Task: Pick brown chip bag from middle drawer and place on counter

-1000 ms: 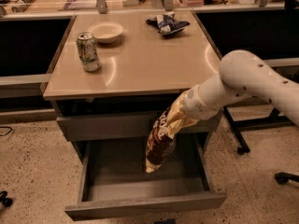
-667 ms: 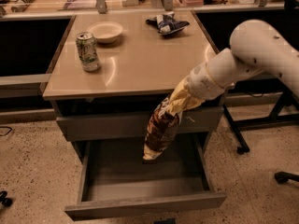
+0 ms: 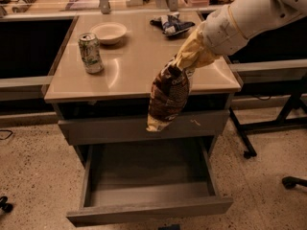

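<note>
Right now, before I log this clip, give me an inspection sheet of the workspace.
Surface: counter, glossy beige, partly occupied.
Job's things: brown chip bag hangs in the air before the counter's front edge; middle drawer open, nothing seen inside.
Clutter: soda can, bowl, blue-and-white bag on the counter.
Grippers: pincer shut on the bag's top end.
Cables: thin dark cord on floor, far left.
Surroundings: cluttered workbench behind; chair casters at right.

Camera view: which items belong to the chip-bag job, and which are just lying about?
Job:
brown chip bag, hanging from the hand over the counter's front right edge
middle drawer, open
counter

Lying about, all on the counter:
soda can
bowl
blue-and-white bag
</note>
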`<control>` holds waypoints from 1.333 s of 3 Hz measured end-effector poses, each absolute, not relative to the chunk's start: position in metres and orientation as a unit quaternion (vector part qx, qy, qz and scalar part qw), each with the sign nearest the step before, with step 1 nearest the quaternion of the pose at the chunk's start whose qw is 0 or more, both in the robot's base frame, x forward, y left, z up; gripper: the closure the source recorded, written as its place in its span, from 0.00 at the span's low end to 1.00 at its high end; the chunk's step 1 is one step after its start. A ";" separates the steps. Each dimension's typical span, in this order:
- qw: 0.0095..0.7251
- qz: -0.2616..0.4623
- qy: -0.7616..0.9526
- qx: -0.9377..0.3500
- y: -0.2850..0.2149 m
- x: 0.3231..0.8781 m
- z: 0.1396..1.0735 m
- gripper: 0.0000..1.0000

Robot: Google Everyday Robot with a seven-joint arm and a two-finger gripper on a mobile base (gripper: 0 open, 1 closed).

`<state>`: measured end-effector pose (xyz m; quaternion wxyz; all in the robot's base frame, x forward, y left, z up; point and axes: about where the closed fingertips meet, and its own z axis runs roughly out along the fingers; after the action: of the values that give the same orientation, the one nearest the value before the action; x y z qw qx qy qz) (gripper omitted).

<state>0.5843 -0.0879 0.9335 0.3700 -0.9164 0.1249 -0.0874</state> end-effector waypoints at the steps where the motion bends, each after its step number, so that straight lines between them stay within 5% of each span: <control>1: 0.370 -0.087 0.125 -0.916 -0.088 0.584 0.933 1.00; 4: 0.436 -0.066 0.154 -0.884 -0.012 0.603 1.038 1.00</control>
<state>0.6031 -0.0122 1.0378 0.4358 -0.8844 0.1538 -0.0655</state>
